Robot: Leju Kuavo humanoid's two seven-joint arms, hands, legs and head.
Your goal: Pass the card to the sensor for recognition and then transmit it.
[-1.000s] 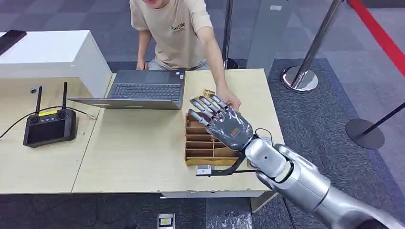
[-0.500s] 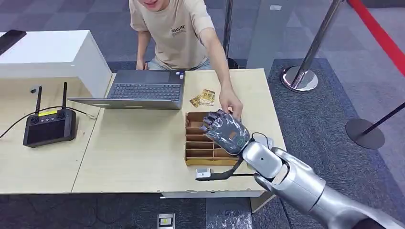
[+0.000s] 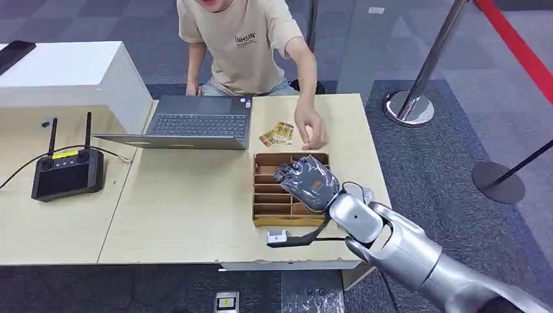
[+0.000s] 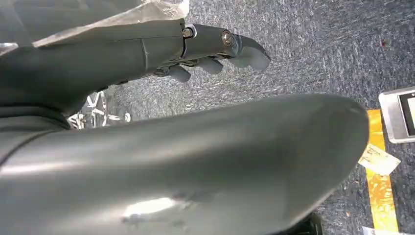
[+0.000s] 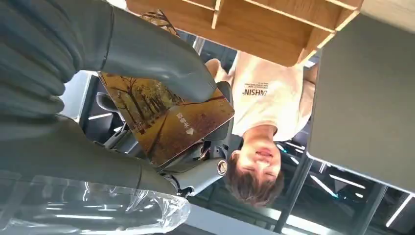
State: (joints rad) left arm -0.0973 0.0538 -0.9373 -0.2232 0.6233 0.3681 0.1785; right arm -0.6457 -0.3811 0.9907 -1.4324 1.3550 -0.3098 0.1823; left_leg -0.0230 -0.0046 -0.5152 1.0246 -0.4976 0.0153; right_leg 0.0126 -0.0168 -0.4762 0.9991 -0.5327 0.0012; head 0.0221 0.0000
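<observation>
The right hand (image 3: 306, 182) closes thumb and fingers on the autumn-print card (image 5: 164, 120), held over the wooden divided tray (image 3: 264, 195) near the table's (image 3: 182, 215) right edge, presumably ready for the sensor.

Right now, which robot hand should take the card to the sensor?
The right hand, probably. It already grips the card above the wooden organizer. The left hand hangs over the carpet, holding nothing.
</observation>
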